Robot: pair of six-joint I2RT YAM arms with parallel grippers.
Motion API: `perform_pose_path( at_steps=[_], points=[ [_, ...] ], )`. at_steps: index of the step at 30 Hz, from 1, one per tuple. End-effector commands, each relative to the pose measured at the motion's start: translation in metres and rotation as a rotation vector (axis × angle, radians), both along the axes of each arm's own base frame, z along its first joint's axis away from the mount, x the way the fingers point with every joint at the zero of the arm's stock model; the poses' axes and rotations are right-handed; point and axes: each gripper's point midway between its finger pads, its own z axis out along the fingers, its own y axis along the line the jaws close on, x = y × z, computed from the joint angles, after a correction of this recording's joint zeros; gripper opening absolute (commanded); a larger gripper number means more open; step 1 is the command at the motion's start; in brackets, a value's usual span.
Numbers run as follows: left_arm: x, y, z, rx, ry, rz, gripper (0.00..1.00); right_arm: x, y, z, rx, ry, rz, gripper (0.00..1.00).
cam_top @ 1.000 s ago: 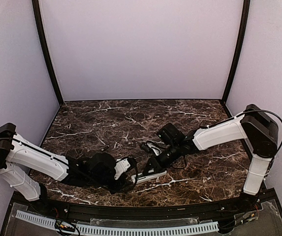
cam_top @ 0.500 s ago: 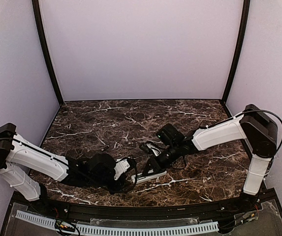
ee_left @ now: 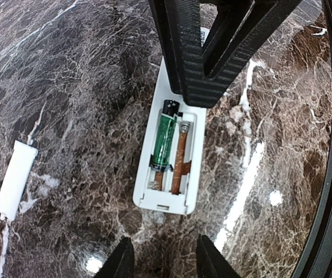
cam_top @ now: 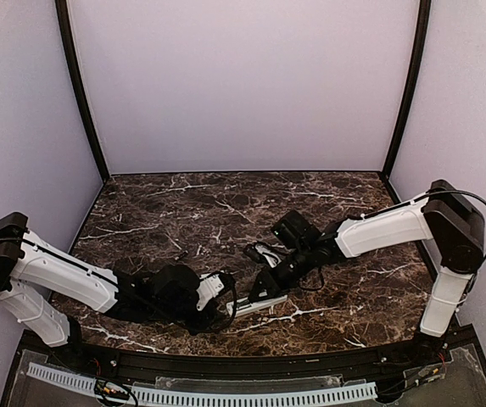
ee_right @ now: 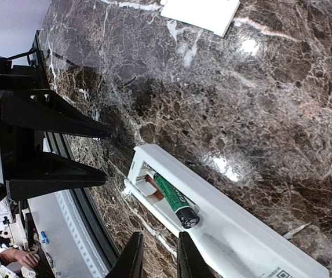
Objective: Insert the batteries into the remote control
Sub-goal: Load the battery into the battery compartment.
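The white remote control [ee_left: 168, 150] lies face down near the table's front edge, with its battery bay open. It also shows in the top view [cam_top: 257, 303] and the right wrist view [ee_right: 235, 231]. A green battery [ee_left: 166, 134] [ee_right: 174, 200] lies in one slot, its black end toward the middle of the remote. The other slot holds only a brown ribbon [ee_left: 180, 153]. My left gripper [ee_left: 164, 260] [cam_top: 227, 310] is open and empty just short of the remote's end. My right gripper [ee_right: 159, 258] [cam_top: 268, 280] hovers over the remote, jaws a little apart and empty.
The white battery cover [ee_left: 16, 179] [ee_right: 203, 13] lies loose on the marble table [cam_top: 183, 212], beyond the remote. The table's black front rail [ee_right: 79, 231] runs close in front of the remote. Purple walls enclose the sides and back.
My right arm has shifted slightly back and to the right. The left arm, remote and battery have not visibly moved.
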Motion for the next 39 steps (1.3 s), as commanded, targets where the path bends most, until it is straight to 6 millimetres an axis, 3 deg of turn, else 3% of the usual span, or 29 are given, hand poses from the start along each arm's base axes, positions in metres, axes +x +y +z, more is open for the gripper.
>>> perform_pose_path(
  at_steps=[1,30,39],
  points=[
    [0.000,0.004,-0.004,0.013,0.000,-0.005,0.38,0.002,0.002,-0.003,-0.020,-0.018,0.007,0.20],
    [0.000,0.001,-0.009,0.032,0.001,-0.020,0.37,-0.001,0.016,-0.014,-0.013,0.021,0.022,0.13],
    [0.001,0.001,-0.008,0.033,-0.003,-0.019,0.37,0.000,0.016,-0.012,-0.012,0.015,0.021,0.18]
  ],
)
